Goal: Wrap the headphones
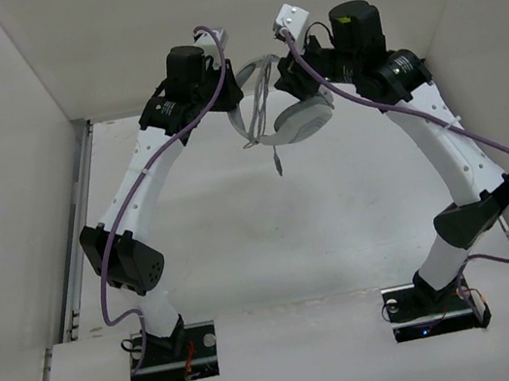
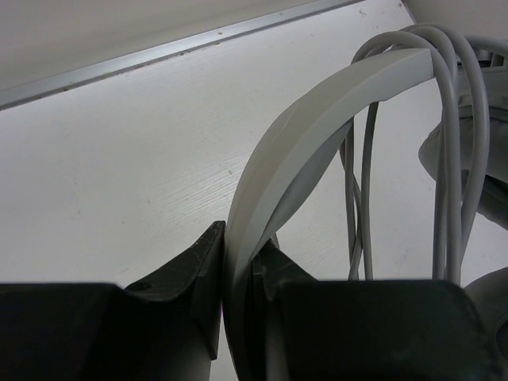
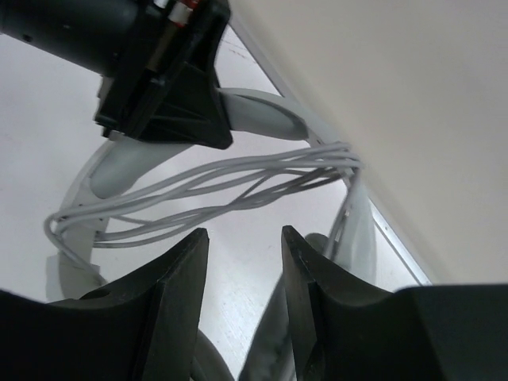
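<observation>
The light grey headphones (image 1: 304, 120) hang in the air at the back of the table between my two grippers. My left gripper (image 2: 238, 238) is shut on the curved headband (image 2: 317, 119). The thin grey cable (image 2: 452, 143) is looped several times over the headband, and its plug end (image 1: 278, 165) dangles below. My right gripper (image 3: 244, 238) is open and empty, just right of the cable loops (image 3: 238, 178). In the right wrist view the left gripper (image 3: 171, 95) grips the headband (image 3: 262, 115). In the top view the left gripper (image 1: 240, 94) and the right gripper (image 1: 300, 84) are close together.
White enclosure walls stand on three sides; the back wall (image 3: 397, 95) is close to both grippers. A metal rail (image 1: 81, 211) runs along the table's left edge, and another (image 2: 159, 55) along the back. Purple arm cables (image 1: 484, 150) hang beside the arms.
</observation>
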